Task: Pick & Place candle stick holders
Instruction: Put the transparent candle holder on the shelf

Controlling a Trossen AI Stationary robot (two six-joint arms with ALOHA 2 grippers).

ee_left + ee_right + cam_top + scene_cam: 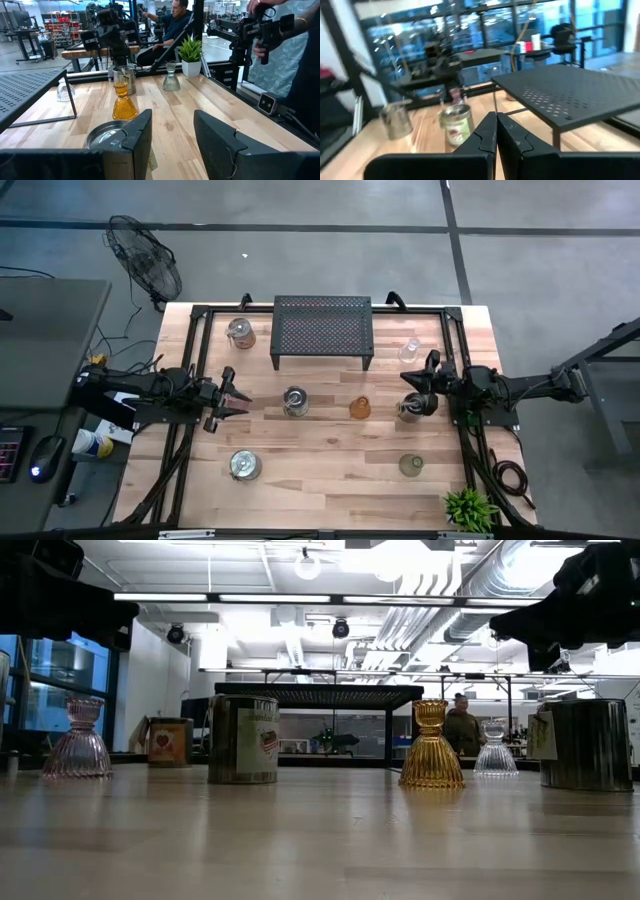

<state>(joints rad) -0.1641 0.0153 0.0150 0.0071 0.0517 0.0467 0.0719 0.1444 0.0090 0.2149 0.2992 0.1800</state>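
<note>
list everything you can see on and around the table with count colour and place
silvery holders: four, metallic; one far left by the stand, one mid-table, one near left, one under the right gripper
amber holder: one, orange glass, mid-table
clear holder: one, right of the stand
greenish holder: one, near right
pink holder: one, at the left edge in the low view
stand: one, black perforated, far centre
plant: one, green, near right corner
fan: one, black, on the floor
people: two, beyond the table
left gripper: open, left side
right gripper: shut, right side
</note>
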